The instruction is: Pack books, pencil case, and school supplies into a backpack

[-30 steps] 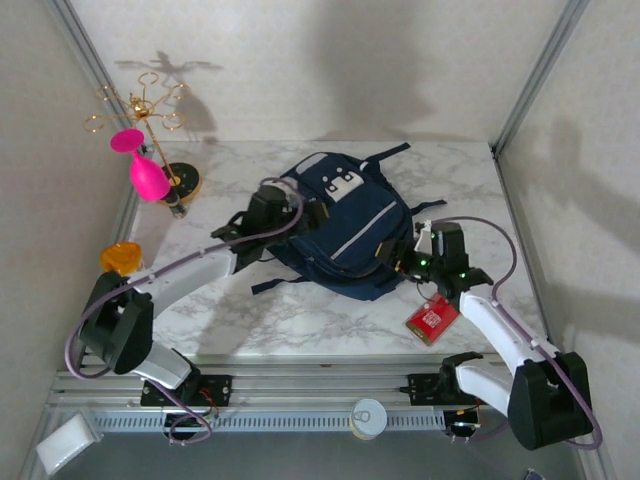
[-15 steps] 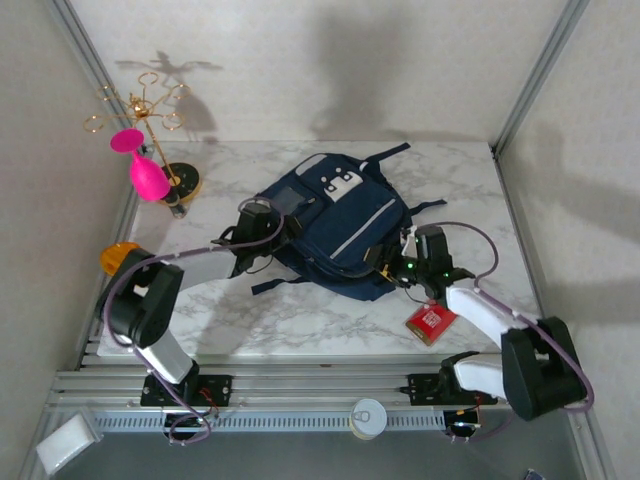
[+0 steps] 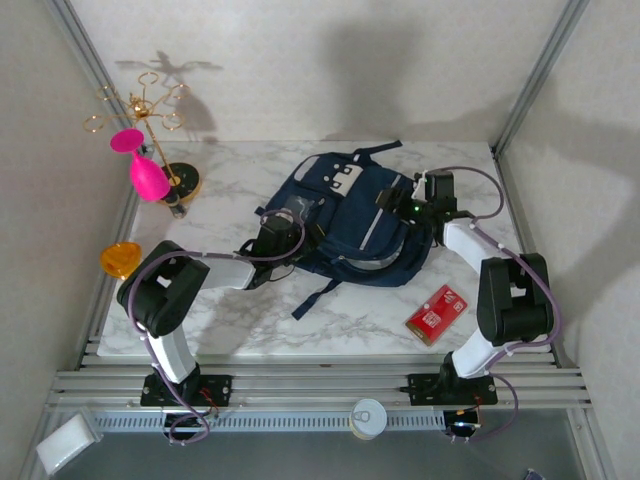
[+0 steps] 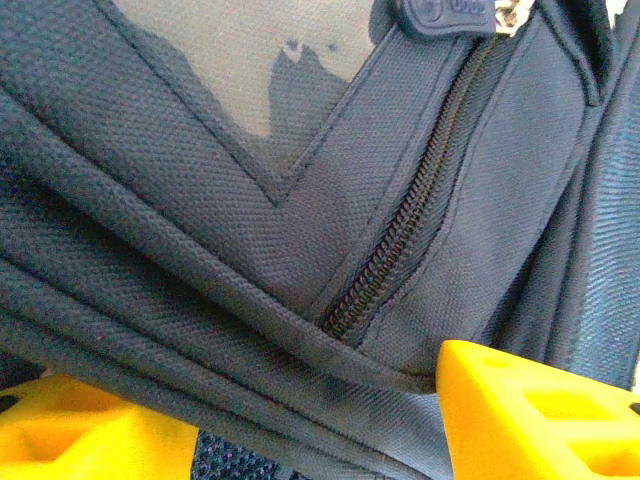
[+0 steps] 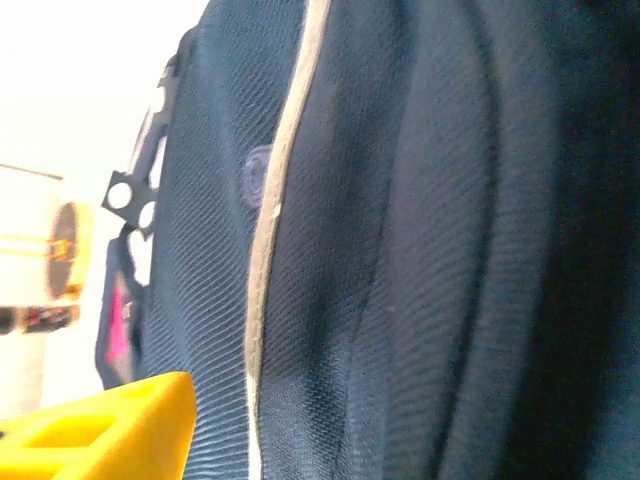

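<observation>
Since the red pack (image 3: 436, 313) lies near-R on the surface (image 3: 255, 325), well apart from the bag (image 3: 350, 215) and close to the R arm's base, the R arm is the nearer one for it. Its long axis runs diagonally, near-L to far-R.

Top view: bag sits mid-surface, roughly far-to-near w/ a slight slant, one strap trailing toward near-L, another sticking out at the far end. L tool (image 3: 277, 233) is at the bag's near-L edge and R tool (image 3: 423, 202) at its far-R flank, so both are on the bag, prob. to get it open first. Surface is white marble-look; pale walls, metal posts at the corners. Gold stand (image 3: 140, 110) w/ pink glass (image 3: 143, 172) far-L, orange cup (image 3: 117, 258) at L edge.

L wrist: yellow fingers (image 4: 530, 420) stand apart w/ a fold of bag fabric btw them; pinching or just straddling, can't tell. Zip (image 4: 400, 250) above looks closed.

R wrist: one yellow finger (image 5: 100, 435) beside the bag's pale stripe (image 5: 270, 250); whether it grips, can't tell.
</observation>
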Robot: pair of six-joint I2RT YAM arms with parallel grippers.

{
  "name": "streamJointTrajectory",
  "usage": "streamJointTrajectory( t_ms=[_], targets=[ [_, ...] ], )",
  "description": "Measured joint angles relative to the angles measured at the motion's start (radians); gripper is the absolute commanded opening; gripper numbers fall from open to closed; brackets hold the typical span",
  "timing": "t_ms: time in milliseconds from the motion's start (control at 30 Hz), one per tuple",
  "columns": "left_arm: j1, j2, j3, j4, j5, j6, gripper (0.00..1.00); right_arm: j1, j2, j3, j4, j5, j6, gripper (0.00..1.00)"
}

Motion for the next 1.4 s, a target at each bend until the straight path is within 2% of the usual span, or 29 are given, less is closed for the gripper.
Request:
streamJointTrajectory(
  t_ms=[100,300,400,500,633,800,1133,1400],
  targets=[
    [0.001,0.000,0.000,0.002,0.000,-0.011,0.60,-0.006,-0.039,0.010,-0.135,0.119,-0.039,0.77],
    [0.007,0.000,-0.015,0.023,0.001,-0.033,0.57,-0.002,-0.251,-0.028,-0.372,0.343,-0.058,0.77],
    [0.007,0.000,-0.021,0.036,0.003,-0.037,0.55,0.108,-0.338,-0.028,-0.444,0.441,-0.028,0.72],
    [0.007,0.000,-0.029,0.052,0.004,-0.043,0.54,0.303,-0.361,-0.031,-0.483,0.501,0.051,0.68],
    [0.006,0.000,-0.032,0.063,0.004,-0.053,0.53,0.535,-0.291,-0.031,-0.507,0.567,0.195,0.64],
    [0.004,0.000,-0.040,0.078,0.008,-0.064,0.53,0.693,-0.142,-0.023,-0.482,0.604,0.362,0.60],
    [-0.002,0.026,-0.047,0.122,0.020,-0.075,0.54,0.730,0.096,0.076,-0.424,0.703,0.651,0.54],
    [-0.002,0.035,-0.060,0.161,0.022,-0.086,0.55,0.731,0.217,0.160,-0.427,0.792,0.782,0.54]
  ],
)
